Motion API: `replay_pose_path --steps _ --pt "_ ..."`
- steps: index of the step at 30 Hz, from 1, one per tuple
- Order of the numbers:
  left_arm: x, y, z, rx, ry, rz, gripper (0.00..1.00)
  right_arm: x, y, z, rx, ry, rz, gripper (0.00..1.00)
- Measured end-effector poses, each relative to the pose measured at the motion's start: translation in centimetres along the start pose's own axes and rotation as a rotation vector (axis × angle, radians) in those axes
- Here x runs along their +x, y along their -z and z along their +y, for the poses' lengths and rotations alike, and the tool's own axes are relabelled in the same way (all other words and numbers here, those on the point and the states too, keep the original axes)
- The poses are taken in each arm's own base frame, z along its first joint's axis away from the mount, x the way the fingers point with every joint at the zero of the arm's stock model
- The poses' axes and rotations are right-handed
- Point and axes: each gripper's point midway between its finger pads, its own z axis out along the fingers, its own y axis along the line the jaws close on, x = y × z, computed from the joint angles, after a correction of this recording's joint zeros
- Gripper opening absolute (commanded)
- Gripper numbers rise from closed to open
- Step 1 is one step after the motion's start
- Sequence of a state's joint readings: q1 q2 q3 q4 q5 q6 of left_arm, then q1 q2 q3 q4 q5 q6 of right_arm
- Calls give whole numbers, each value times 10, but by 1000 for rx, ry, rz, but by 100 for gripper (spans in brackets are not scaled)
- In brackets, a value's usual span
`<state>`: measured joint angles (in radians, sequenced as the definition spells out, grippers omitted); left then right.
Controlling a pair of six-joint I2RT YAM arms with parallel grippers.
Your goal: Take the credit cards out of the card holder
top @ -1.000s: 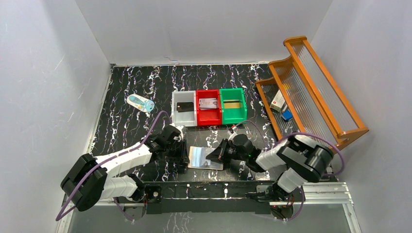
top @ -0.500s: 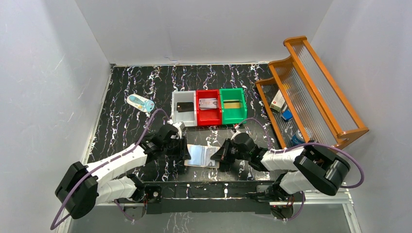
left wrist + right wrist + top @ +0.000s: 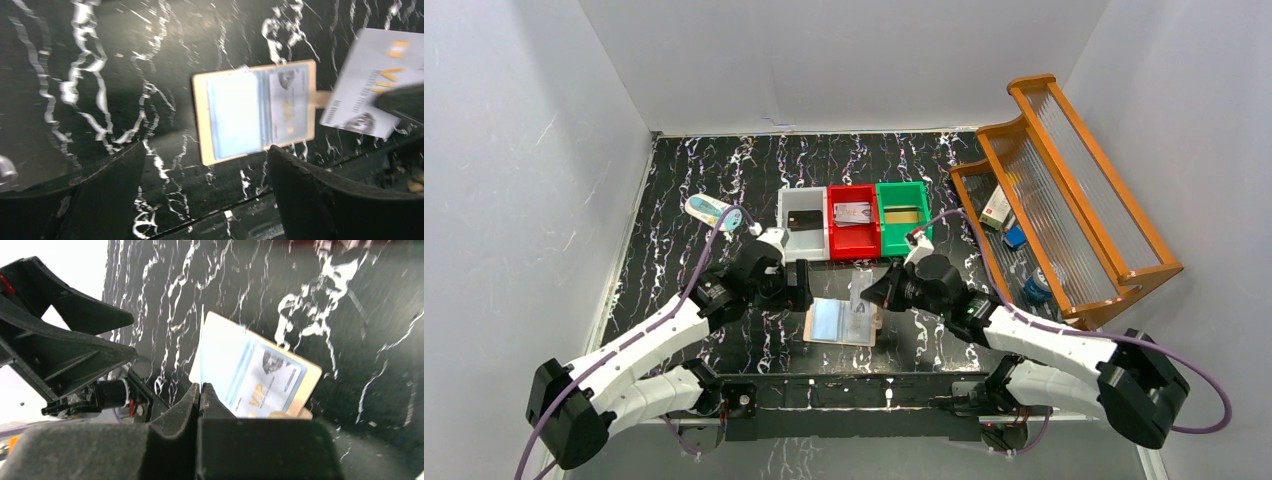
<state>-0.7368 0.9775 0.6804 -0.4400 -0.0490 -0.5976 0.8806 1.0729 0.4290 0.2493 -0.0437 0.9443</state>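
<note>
On the black table (image 3: 904,160), the left gripper (image 3: 796,298) stands wide open, holding nothing. The right gripper (image 3: 876,296) is closed on a silvery card (image 3: 367,85) lifted clear of the card holder (image 3: 836,325), which lies unfolded between them near the front edge, a second card (image 3: 288,107) in its pocket.

Card holder (image 3: 829,322): beige, spread open flat, pale blue pockets up, on black marbled table (image 3: 664,250).
Pocketed card (image 3: 289,107): silvery-grey, tucked in one pocket.
Lifted card (image 3: 370,80): silvery-grey, gold lettering, tilted beside the tab.
</note>
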Motion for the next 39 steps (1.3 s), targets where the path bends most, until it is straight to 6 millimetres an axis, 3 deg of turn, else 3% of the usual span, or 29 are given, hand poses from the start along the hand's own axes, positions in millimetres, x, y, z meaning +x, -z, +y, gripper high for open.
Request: replay_pose_path --steps 6,10,13,21,30,39 --pt "-31 14 31 -167 -44 -93 98 -49 9 16 61 209 -141 0" --pt "-44 17 74 -245 66 -121 98 -89 6 29 121 392 -232 0" --pt "-47 19 100 -297 132 -131 98 -110 -6 34 167 562 -250 0" --pt "-49 20 94 -255 120 -139 98 -140 -67 15 312 1075 -134 0" --pt "-52 23 95 -260 108 -157 98 -166 -127 -17 482 1434 5 0" --pt "-51 23 92 -244 95 -150 98 -182 -139 -58 583 1572 137 0"
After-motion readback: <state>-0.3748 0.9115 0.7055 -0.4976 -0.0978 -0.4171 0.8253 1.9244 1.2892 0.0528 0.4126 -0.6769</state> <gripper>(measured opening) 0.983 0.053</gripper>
